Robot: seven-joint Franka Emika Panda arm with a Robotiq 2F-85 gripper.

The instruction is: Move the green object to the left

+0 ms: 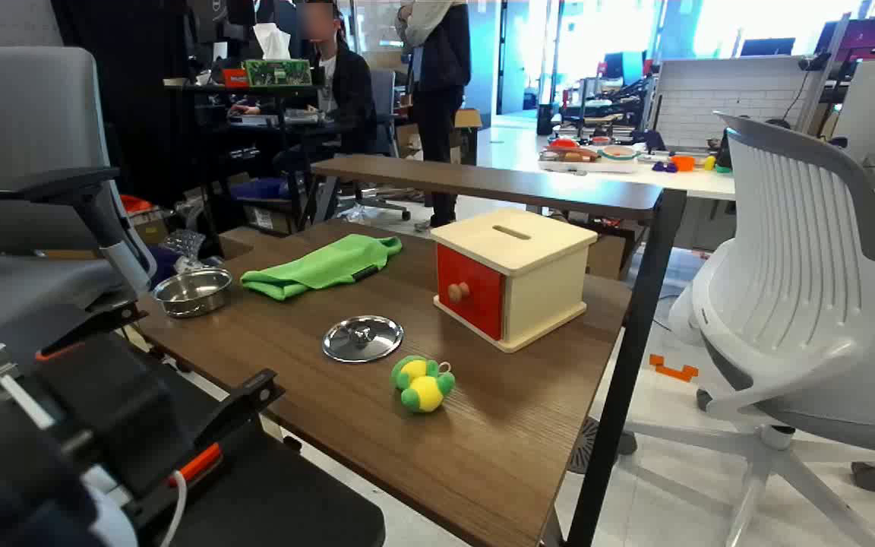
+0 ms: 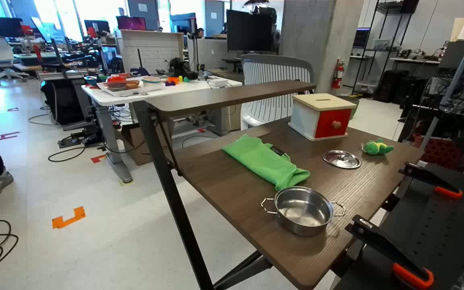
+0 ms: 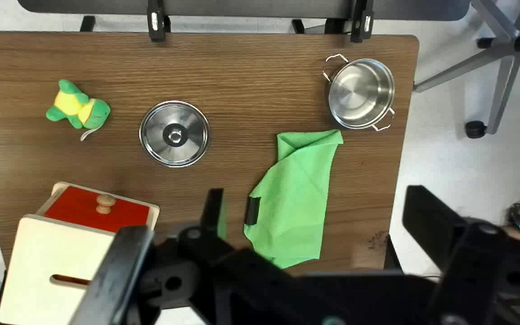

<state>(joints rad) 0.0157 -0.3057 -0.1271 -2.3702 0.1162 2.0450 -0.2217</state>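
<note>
Matte black gripper [image 3: 319, 215] with 2 blocky fingers [image 3: 215, 205]
In the wrist view, a flat grey panel [image 3: 118, 273] shows at left, beside a round dark hole [image 3: 173, 283]; round screw heads [image 3: 488, 228] dot both sides, and 1 teal spot [image 3: 333, 320] shows near.

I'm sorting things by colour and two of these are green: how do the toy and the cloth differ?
The toy is green with yellow patches, while the cloth is plain green with a black strip. The toy is small and lumpy; the cloth is larger, flat and partly folded. Both lie on the brown table.
</note>
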